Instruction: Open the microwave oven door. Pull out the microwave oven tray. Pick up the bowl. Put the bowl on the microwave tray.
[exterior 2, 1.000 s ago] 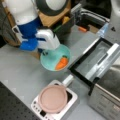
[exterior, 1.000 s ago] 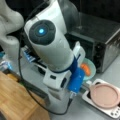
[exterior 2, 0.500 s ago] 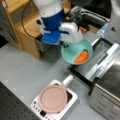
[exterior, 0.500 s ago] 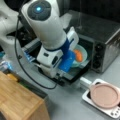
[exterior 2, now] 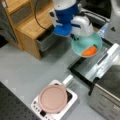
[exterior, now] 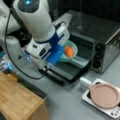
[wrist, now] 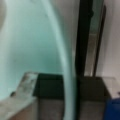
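One oven (exterior: 100, 37): door (exterior: 65, 71) down, dark tray (exterior 2: 93, 66) drawn out
Bowl (exterior 2: 87, 45): hangs over tray, gripper (exterior 2: 76, 37) pinching its rim
Carrot (exterior 2: 89, 51): loose inside; any tilt could roll it out

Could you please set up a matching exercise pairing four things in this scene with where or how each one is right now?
Things:
1. bowl
2. oven door
3. pink plate
4. orange object

States:
a. folded down open in front of the oven
b. lying inside the bowl
c. held at its rim by the gripper, above the open door
d. resting on the white base, apart from the oven

Pairs: 1-c, 2-a, 3-d, 4-b
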